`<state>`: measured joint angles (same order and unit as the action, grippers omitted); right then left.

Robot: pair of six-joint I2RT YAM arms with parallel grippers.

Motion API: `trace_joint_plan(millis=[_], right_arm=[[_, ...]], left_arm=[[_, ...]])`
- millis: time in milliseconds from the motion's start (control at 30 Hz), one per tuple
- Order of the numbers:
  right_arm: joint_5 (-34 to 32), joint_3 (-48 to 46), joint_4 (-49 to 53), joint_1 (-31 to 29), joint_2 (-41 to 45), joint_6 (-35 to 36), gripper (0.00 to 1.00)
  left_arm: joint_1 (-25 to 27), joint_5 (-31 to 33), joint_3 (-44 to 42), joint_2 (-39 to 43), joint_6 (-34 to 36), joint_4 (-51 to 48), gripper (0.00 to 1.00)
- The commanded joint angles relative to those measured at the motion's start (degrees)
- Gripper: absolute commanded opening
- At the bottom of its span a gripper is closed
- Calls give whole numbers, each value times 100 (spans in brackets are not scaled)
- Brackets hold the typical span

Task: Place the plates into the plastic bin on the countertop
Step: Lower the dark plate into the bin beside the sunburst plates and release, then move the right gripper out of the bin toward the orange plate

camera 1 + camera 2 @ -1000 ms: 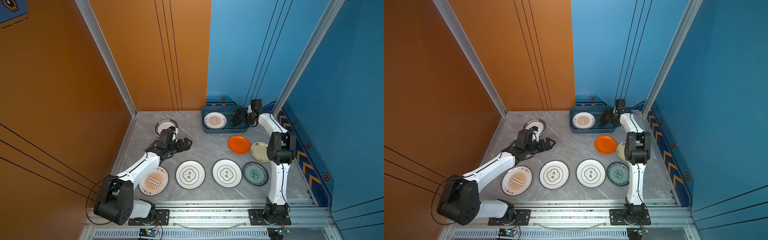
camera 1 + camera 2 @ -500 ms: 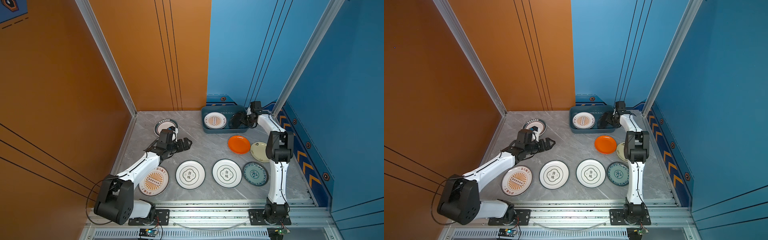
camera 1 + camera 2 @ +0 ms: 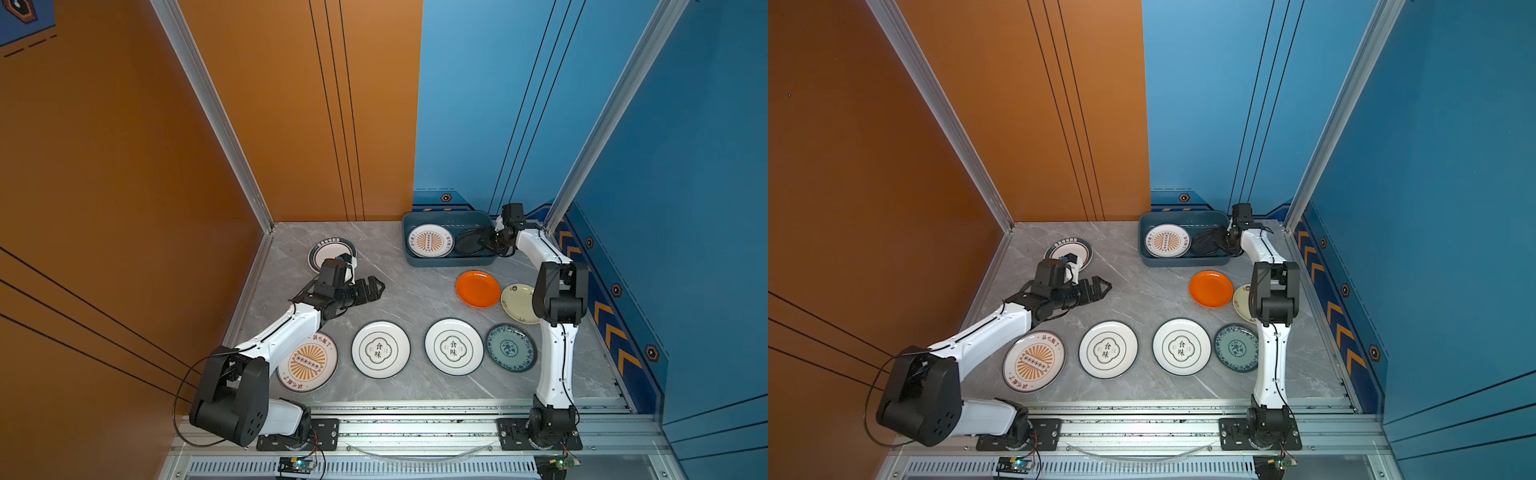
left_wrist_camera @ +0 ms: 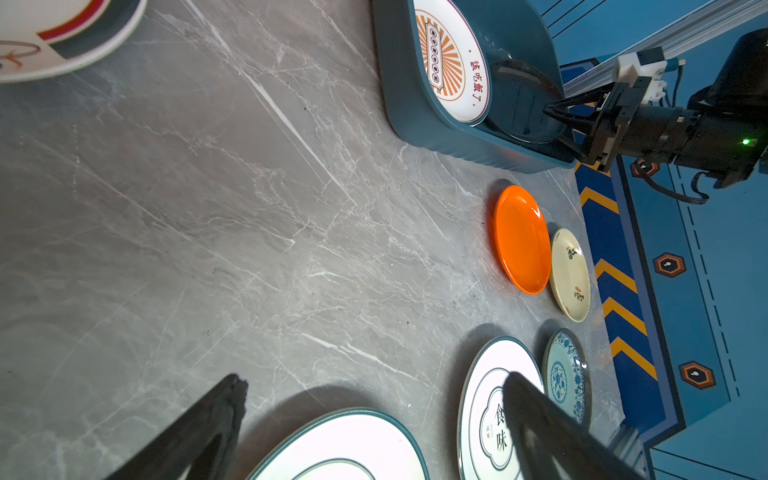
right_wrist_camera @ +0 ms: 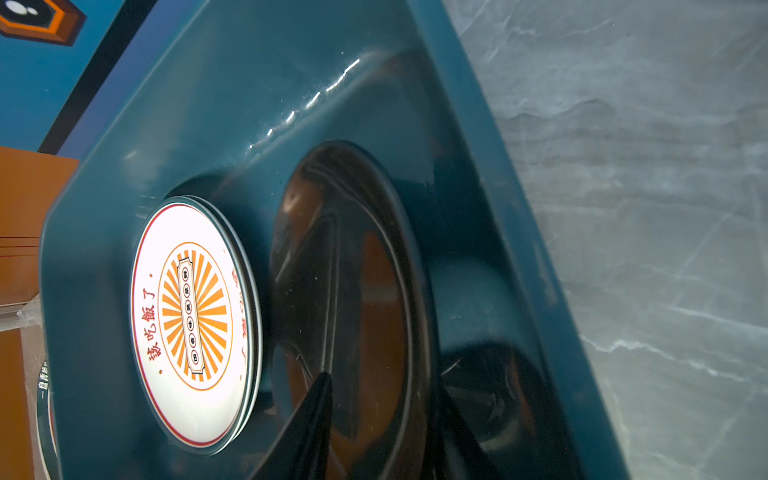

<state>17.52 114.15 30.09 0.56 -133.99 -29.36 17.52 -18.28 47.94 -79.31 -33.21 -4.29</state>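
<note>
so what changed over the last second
The right hand has loosened its jaws around the rim of the black round plate, leaving it in the dark teal plastic bin beside the white orange-sunburst plate. The arm itself barely shifted. The open left hand and everything on the grey marble countertop stayed put.

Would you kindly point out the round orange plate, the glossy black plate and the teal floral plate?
round orange plate (image 3: 478, 289): in a top view, its centre.
glossy black plate (image 5: 365, 270): right wrist view, its well.
teal floral plate (image 3: 510, 347): in a top view, central medallion.
</note>
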Motion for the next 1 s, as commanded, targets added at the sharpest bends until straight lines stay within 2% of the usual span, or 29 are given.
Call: trace_joint_plan(millis=[0,467,967], right_arm=[[-158,-68,286,32,104,114,40],[-577,-198,656,41,416,317,42],[-1044,-991,673,67,1274,540,44]], left_arm=[[-3,-125,41,-58,59,-36,98],[24,-157,-33,-6,68,-36,98],[39,-139,-172,150,50,-45,98]])
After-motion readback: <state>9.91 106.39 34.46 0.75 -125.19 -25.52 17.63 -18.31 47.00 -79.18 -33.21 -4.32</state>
